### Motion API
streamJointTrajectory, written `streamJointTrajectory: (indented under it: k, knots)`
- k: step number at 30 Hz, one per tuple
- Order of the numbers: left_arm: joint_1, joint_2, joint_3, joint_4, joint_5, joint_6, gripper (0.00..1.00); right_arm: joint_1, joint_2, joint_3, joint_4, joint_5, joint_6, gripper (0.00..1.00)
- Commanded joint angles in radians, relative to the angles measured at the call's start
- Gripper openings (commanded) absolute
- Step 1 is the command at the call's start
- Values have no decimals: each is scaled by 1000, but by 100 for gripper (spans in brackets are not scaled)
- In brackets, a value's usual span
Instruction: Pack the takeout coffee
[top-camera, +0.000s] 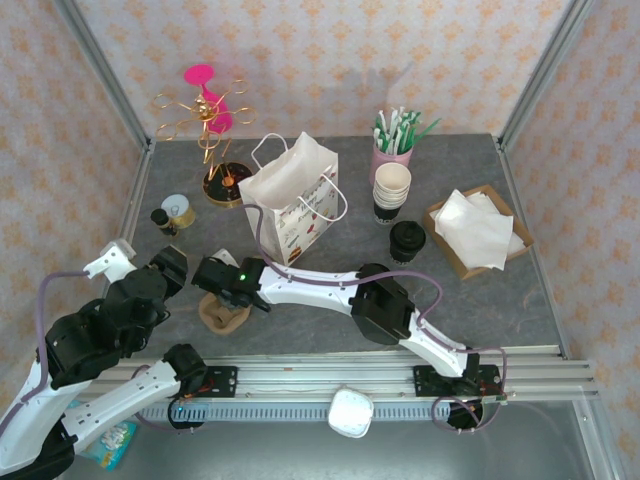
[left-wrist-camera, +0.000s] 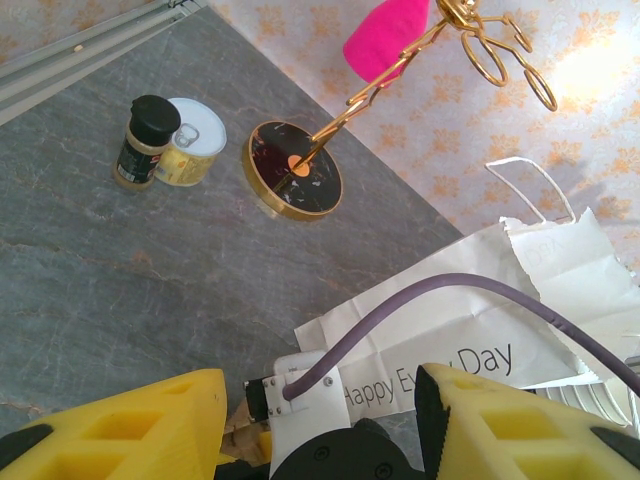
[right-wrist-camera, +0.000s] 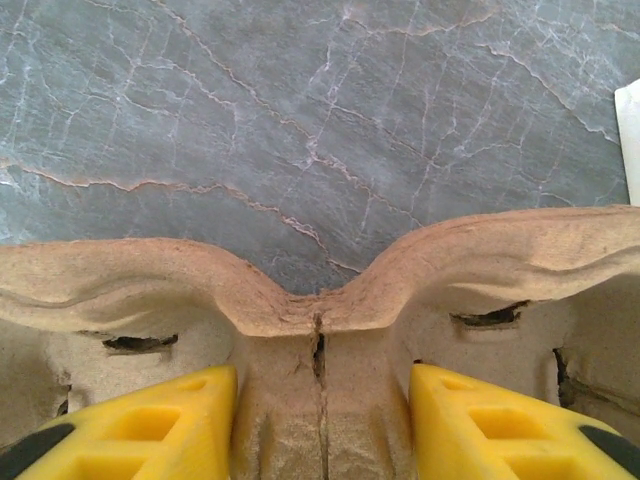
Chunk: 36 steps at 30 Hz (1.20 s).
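Note:
The takeout coffee (top-camera: 407, 240), a black cup with a black lid, stands at the back right of the table, far from both grippers. A brown pulp cup carrier (top-camera: 225, 319) lies left of centre. My right gripper (top-camera: 229, 299) is down on the carrier. In the right wrist view its yellow fingers (right-wrist-camera: 180, 420) stand either side of the carrier's cracked middle rib (right-wrist-camera: 320, 300), and the right gripper (right-wrist-camera: 320, 425) is still closing on it. My left gripper (top-camera: 168, 270) hovers just left of the carrier. The left gripper (left-wrist-camera: 320, 430) is open and holds nothing.
A white paper gift bag (top-camera: 290, 200) stands open behind the carrier. A stack of lidless cups (top-camera: 391, 190), a pink cup of straws (top-camera: 392, 150) and a tray of napkins (top-camera: 475, 230) are at the back right. A gold stand (top-camera: 212, 140), a can (top-camera: 180, 210) and a spice jar (top-camera: 162, 220) are at the back left.

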<state>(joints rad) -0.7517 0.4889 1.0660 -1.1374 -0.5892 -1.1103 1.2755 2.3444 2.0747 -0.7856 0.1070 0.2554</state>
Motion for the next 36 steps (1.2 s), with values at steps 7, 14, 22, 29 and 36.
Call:
streamJointTrajectory:
  k: [7, 14, 22, 29, 36]
  knots:
    - [6, -10, -5, -12, -24, -6, 54, -1, -46, 34, -87, 43, 95, 43]
    - [5, -6, -14, -7, -18, -2, 54, 0, -76, 30, -116, 26, 161, 42]
    - [5, -10, -41, -3, 1, -8, 55, -8, -160, -59, -117, 12, 249, 42]
    - [6, -7, -114, 36, 67, -23, 55, -19, -247, -187, -101, 6, 302, 43]
    - [5, -13, -236, 94, 185, -49, 56, -32, -347, -369, -24, -34, 348, 43]
